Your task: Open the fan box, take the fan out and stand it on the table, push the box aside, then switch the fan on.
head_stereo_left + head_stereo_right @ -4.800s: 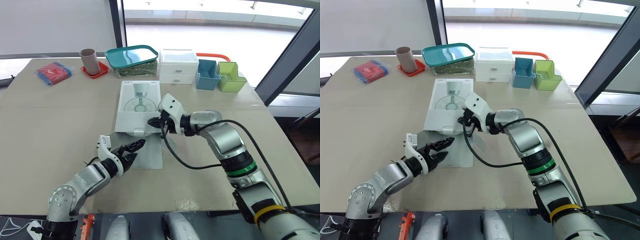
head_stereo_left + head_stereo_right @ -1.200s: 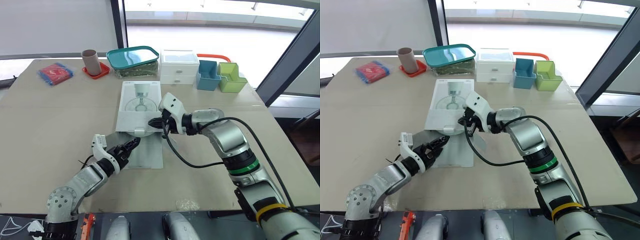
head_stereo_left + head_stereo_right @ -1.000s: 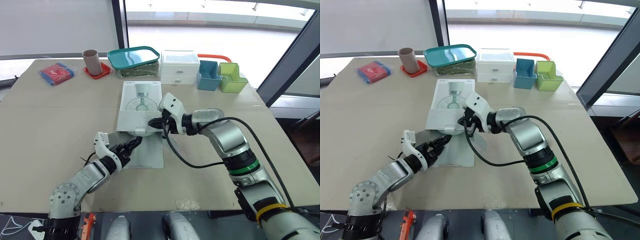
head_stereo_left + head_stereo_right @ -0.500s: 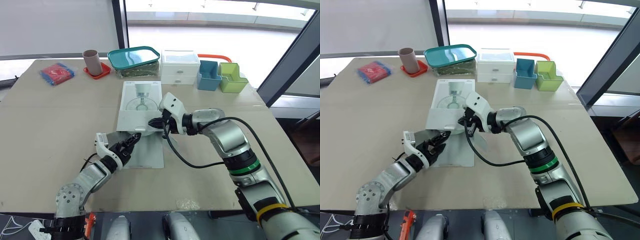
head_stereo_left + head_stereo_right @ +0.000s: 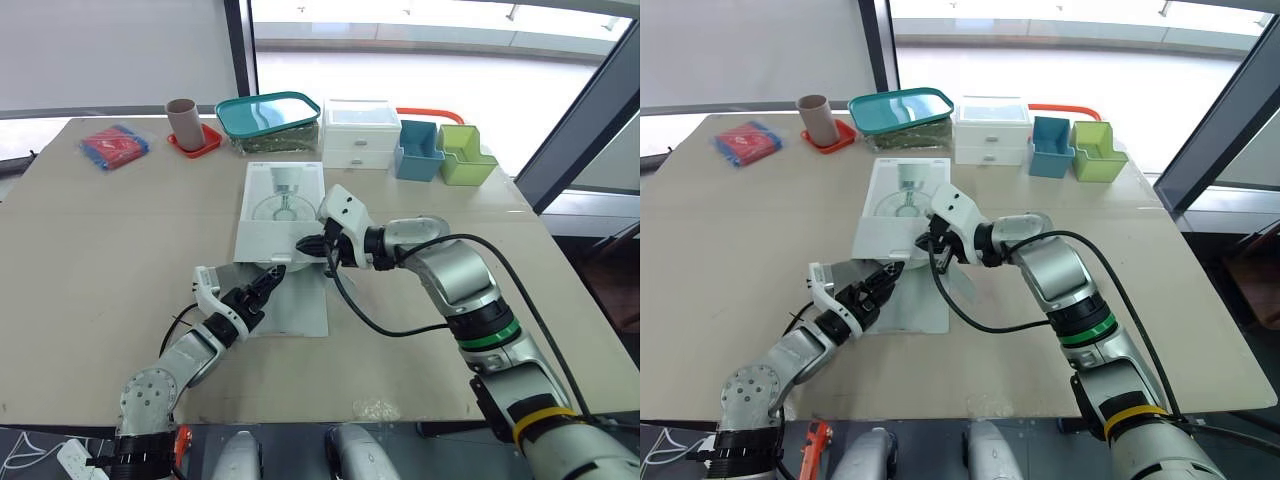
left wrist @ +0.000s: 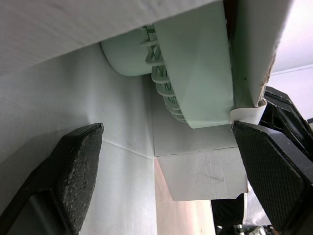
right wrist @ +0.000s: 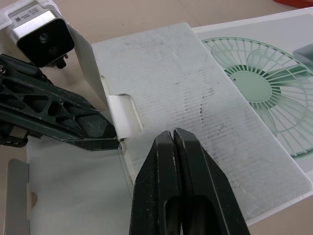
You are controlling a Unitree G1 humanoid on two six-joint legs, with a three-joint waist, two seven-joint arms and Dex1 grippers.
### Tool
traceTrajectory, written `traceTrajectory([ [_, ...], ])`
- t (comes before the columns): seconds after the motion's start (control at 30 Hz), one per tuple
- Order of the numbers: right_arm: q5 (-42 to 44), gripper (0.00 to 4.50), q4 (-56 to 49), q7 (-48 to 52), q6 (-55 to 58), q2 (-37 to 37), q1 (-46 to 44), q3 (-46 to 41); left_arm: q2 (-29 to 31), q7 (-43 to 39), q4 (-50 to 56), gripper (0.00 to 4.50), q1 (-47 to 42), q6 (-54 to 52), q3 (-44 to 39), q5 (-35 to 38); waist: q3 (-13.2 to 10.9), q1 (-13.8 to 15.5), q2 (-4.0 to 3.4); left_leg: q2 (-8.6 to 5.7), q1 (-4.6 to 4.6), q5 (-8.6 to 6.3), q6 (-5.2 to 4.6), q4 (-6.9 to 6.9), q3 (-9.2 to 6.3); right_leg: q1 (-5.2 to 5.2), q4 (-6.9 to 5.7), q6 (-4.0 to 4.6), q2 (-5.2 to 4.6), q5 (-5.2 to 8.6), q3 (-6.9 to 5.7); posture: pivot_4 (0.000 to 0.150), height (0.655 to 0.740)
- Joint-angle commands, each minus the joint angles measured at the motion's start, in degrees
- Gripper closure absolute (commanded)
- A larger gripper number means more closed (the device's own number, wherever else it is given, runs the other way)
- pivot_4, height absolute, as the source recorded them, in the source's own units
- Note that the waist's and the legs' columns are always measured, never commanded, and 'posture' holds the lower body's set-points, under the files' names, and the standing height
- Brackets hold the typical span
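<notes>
Two grippers meet at the near end of the fan box (image 5: 278,212), which lies flat in the middle of the counter (image 5: 100,250). Its long axis runs from 12 o'clock to 6 o'clock. The opened mouth points to 6 o'clock, toward us, with the flap (image 5: 297,312) spread on the counter in front of it.

The right gripper (image 7: 173,135) is clenched on nothing, its tips together at the top panel's edge by the mouth. The left gripper (image 5: 268,277) is released, its fingers (image 6: 78,166) spread wide at the mouth. Between them we see the pale green fan (image 6: 190,63) lying inside the box.

We judge the step in hand to be drawing the fan out. To do it well, the right gripper should bear down so the box cannot slide. The left gripper should reach deeper until both fingers pass the grille rim, then close on the solid rim rather than the thin bars. The pull should go straight toward 6 o'clock, along the box's long axis and low over the flap.
</notes>
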State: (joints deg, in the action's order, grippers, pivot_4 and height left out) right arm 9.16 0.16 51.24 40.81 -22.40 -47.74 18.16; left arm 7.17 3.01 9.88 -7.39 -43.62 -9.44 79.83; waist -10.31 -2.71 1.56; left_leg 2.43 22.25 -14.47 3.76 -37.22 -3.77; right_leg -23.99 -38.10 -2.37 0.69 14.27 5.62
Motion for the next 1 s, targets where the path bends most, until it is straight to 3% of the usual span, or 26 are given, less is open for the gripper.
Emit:
traceTrajectory([
  [0.03,0.0,4.5,-1.7,0.3,-0.8,-0.3,-0.9,0.0,-1.9,-2.1,-1.5,0.03,-1.2,1.2,-1.4,0.8,0.0,0.0,0.0,0.0,0.01,0.0,0.0,0.0,0.0,0.0,0.0,0.0,0.0,0.0,0.01,0.15,0.74],
  [0.77,-0.2,4.5,-2.5,0.4,-1.0,-0.6,-0.2,0.3,-3.9,-3.8,-7.2,0.03,-3.3,-0.2,-3.0,-5.0,0.0,0.0,0.03,-0.02,0.14,0.0,0.0,-0.02,-0.08,-0.08,0.01,0.04,0.0,-0.04,-0.02,0.15,0.74],
  [1.0,-0.2,4.5,-2.6,0.6,-0.9,-0.8,-0.1,0.3,-4.0,-5.5,-7.6,2.05,-3.5,-2.4,-2.9,-5.1,0.0,0.0,0.03,-0.02,0.14,0.0,0.01,-0.02,-0.09,-0.07,0.01,0.02,0.0,-0.04,-0.02,0.15,0.74],
])
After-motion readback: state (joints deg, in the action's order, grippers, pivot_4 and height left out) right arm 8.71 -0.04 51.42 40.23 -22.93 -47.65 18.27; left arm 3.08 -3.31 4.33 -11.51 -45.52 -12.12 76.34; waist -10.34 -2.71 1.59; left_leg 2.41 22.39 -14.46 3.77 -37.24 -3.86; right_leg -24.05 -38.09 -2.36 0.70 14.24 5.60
